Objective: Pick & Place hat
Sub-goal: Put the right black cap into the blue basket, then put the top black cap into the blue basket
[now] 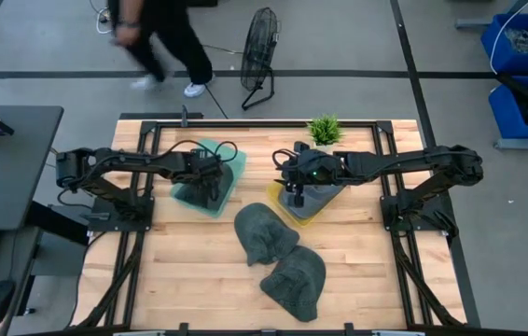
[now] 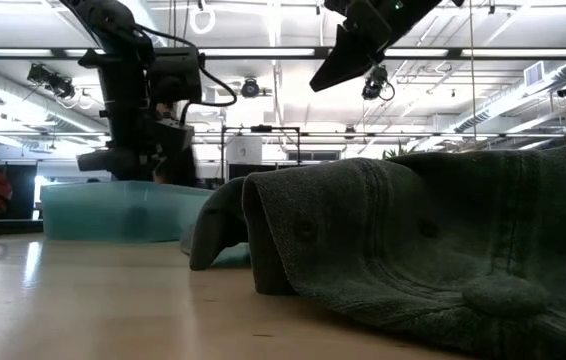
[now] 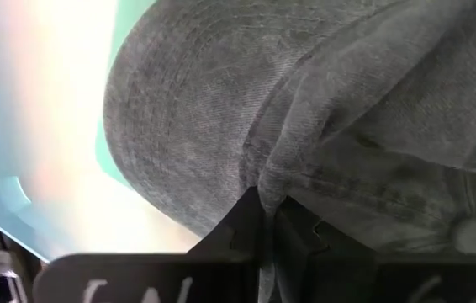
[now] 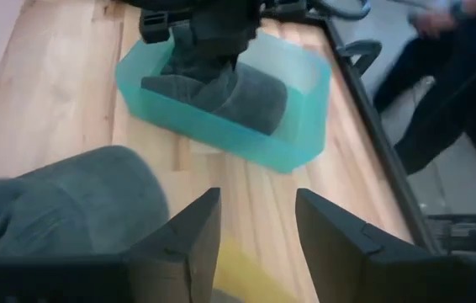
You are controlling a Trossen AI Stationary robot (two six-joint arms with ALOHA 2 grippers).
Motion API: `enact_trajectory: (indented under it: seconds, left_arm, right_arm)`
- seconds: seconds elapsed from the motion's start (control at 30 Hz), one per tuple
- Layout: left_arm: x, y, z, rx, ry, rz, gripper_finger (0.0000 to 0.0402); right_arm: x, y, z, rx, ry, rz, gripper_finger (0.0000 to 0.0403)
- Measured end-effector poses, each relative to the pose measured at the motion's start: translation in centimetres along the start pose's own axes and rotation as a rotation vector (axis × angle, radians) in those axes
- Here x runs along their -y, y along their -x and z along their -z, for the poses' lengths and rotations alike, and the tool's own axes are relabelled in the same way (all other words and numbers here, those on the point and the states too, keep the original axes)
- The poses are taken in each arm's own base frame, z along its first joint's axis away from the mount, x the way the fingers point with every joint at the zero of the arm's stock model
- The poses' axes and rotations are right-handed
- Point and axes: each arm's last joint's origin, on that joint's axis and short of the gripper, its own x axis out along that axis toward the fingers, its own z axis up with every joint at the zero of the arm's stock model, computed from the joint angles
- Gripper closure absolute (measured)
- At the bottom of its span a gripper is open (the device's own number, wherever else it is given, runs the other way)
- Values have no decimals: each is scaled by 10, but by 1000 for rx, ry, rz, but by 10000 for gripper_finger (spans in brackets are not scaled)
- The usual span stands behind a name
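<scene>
Several dark grey caps show. One lies in the teal bin (image 1: 227,166), where my left gripper (image 1: 210,187) is shut on it (image 3: 221,109). A second cap (image 1: 325,194) sits in the yellow bin (image 1: 287,215). My right gripper (image 1: 294,194) hovers open beside that cap (image 4: 61,202), over the yellow bin's edge (image 4: 238,273), touching nothing. Two more caps (image 1: 264,233) (image 1: 297,278) rest on the wood nearer the table's front edge. The low view shows one of them close up (image 2: 433,240). My left gripper (image 3: 267,227) pinches a raised fold of the cap's cloth (image 3: 270,181) between its two fingers, beside the brim. It comes from above, pointing down into the teal bin. The cap (image 4: 238,93) sits in the bin below the fingers.
A small green plant (image 1: 325,129) stands at the table's far edge. Black frame rails (image 1: 143,177) (image 1: 390,187) run along both sides. A person (image 1: 161,37) walks past a floor fan (image 1: 259,56) beyond the table. Bare wood lies left of the two loose caps.
</scene>
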Motion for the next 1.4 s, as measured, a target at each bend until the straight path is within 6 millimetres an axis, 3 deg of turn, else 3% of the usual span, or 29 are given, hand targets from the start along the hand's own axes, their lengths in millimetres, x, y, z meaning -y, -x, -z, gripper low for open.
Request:
enact_trajectory:
  seconds: [0.2,0.37,0.5,0.7,0.93,1.13,1.27,1.4]
  left_arm:
    - [-1,2,-2,11,41,0,353]
    - [-1,3,-3,20,151,4,305]
    - [1,9,-7,47,312,38,277]
    - [4,34,-17,99,303,65,264]
    - [4,77,-32,211,337,76,264]
    - [10,103,-41,317,464,115,264]
    - [18,108,-49,378,615,187,264]
    - [25,112,-54,396,712,310,264]
  right_arm:
    - [-8,-2,5,-42,11,-120,247]
    - [-33,-14,11,-74,42,-345,257]
    - [-59,-32,19,-123,77,-462,263]
    - [-86,-69,37,-188,104,-449,257]
    - [-87,-95,48,-204,99,-313,228]
    - [-87,-102,57,-257,60,-371,214]
    - [-89,-104,56,-261,-53,-363,233]
    - [-89,-105,54,-247,-71,-359,293]
